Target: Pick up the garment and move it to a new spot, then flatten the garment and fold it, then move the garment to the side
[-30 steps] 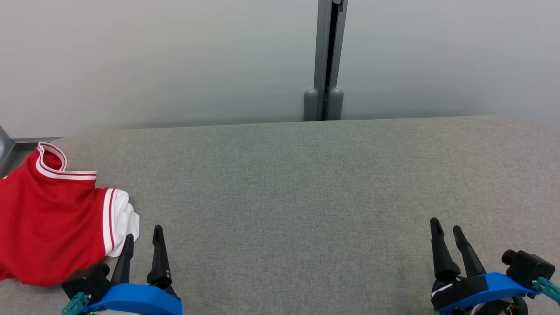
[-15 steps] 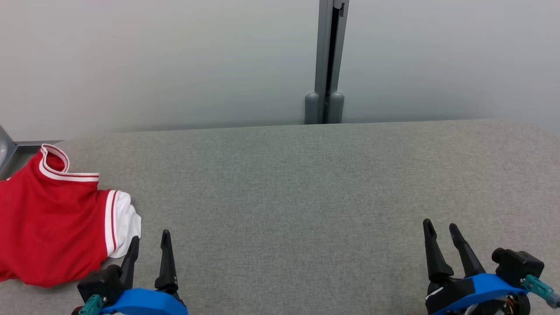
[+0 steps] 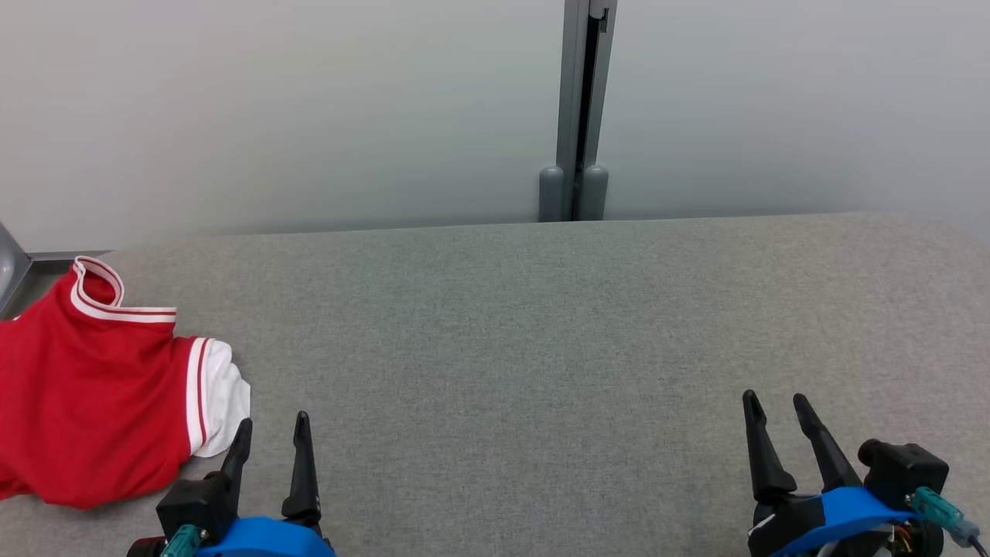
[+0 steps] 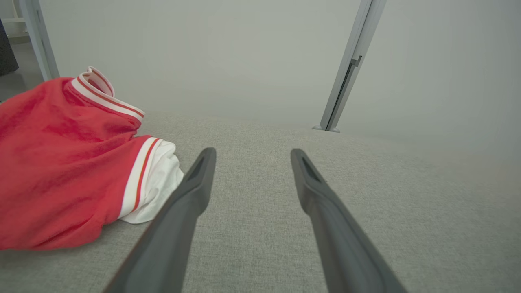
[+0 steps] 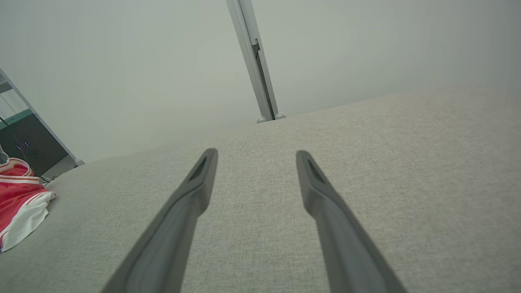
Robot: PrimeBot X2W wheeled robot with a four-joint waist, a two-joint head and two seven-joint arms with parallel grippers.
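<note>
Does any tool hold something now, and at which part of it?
Nothing is held. The left tool and the right tool are open and empty; the red garment lies beside the left tool.

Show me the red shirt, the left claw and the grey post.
red shirt [image 3: 93, 402], head view, its red body.
left gripper [image 3: 274, 418], head view, midway between fingertips.
grey post [image 3: 574, 93], head view, its upright shaft.

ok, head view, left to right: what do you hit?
red garment → left end effector, open → grey post at the back wall → right end effector, open
</note>
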